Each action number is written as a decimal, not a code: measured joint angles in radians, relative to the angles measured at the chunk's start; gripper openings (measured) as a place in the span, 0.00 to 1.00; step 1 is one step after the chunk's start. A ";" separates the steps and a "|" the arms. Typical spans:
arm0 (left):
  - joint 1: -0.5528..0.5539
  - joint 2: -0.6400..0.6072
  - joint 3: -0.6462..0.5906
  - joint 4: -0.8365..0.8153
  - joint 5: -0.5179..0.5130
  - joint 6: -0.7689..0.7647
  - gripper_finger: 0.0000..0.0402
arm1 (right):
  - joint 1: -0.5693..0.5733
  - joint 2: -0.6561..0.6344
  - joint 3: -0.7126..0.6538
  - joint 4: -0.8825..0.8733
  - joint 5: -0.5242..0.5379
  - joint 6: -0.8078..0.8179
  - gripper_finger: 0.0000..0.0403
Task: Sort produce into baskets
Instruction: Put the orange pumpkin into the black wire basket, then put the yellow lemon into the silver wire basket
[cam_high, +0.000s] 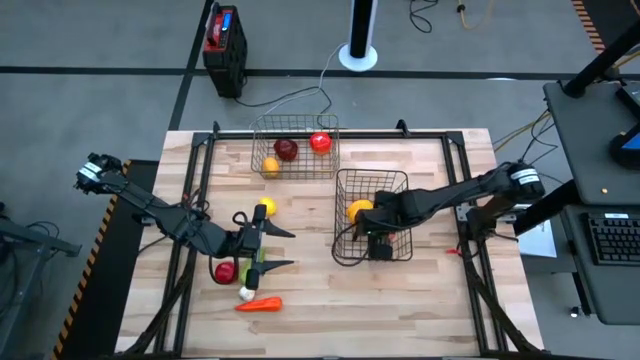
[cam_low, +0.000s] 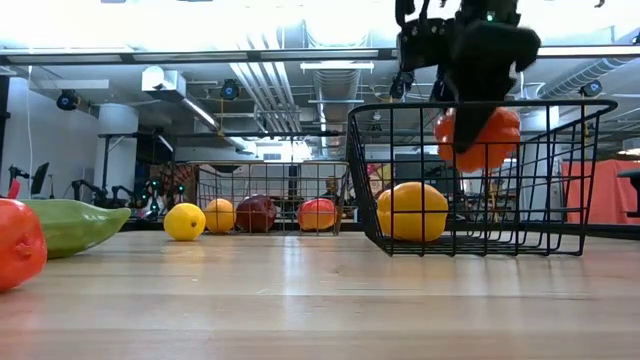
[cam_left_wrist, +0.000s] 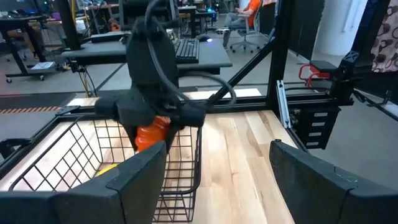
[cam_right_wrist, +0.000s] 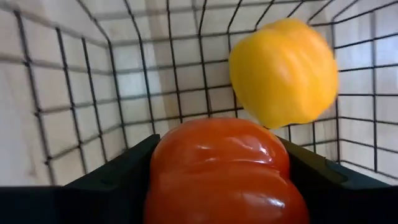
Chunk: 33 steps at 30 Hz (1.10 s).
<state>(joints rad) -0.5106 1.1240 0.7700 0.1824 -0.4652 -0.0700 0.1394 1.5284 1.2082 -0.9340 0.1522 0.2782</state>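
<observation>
Jaws of the right gripper (cam_right_wrist: 217, 186) are clamping an orange pepper (cam_right_wrist: 224, 171) inside the near basket (cam_high: 345, 180), just above a yellow pepper (cam_right_wrist: 283, 71) already lying there. Released carelessly, it could be bouncing off that piece — or catching the mesh. Over the left-middle of the table, the left gripper (cam_high: 275, 248) is waiting with fingers spread and empty.

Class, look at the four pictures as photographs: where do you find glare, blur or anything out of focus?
Low view: bright ceiling lights wash out the top, and the red piece at the near edge is soft. Right wrist view: the orange pepper between the right gripper's fingers shows shiny highlights, and the yellow pepper looks slightly smeared. High view: evenly lit.
</observation>
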 joint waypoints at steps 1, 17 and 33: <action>0.000 0.000 0.000 -0.001 0.000 0.000 0.67 | 0.000 0.012 -0.003 0.001 0.001 -0.017 0.66; 0.000 0.000 0.000 -0.011 0.000 0.000 0.67 | 0.000 0.097 -0.004 0.034 -0.004 -0.098 0.67; 0.000 0.000 0.000 -0.012 0.000 -0.013 0.67 | -0.002 0.043 0.001 0.018 0.008 -0.095 0.76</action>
<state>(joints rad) -0.5106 1.1240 0.7700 0.1708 -0.4652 -0.0834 0.1371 1.5713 1.2091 -0.9163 0.1607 0.1833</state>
